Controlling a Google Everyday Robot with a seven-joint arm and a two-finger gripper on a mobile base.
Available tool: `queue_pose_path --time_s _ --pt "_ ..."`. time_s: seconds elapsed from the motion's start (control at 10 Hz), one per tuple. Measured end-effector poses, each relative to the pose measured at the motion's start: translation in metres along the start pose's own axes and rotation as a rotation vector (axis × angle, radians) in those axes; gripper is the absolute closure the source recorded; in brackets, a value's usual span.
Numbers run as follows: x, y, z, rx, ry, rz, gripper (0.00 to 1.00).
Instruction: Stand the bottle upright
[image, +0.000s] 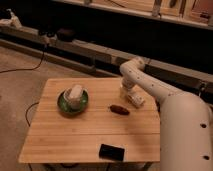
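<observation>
Far right of table: your small clear plastic bottle with a white cap (137, 99) lies on its side on the pale wooden table (75, 135).
Gripper: your white two-finger gripper (127, 91) sits at the bottle's left end, fingers spread wide, gripping nothing.
Nearby: a small brown oblong object (119, 109) lies just left of the bottle.

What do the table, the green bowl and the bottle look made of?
Table: wood, perhaps bamboo, matte; pale planks with visible seams.
Green bowl: glazed ceramic or plastic; slight sheen on the rim.
Bottle: probably plastic, pale and smooth; it lies by the tool near the table's far right edge.
</observation>
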Motion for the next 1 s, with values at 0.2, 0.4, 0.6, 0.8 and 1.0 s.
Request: queue_pose_path --time_s 0.2,0.4,0.6,0.8,1.0 --pt "-0.006 0.004 0.01 -0.01 -0.03 0.026 0.2" --pt "-0.017 0.005 0.024 0.025 -0.052 0.078 0.28" --pt "-0.022 0.007 0.028 0.053 -0.047 0.115 0.5" --pt "-0.018 0.01 0.018 0.059 -0.008 0.113 0.68" --pt "-0.009 0.005 0.003 0.07 0.049 0.087 0.88"
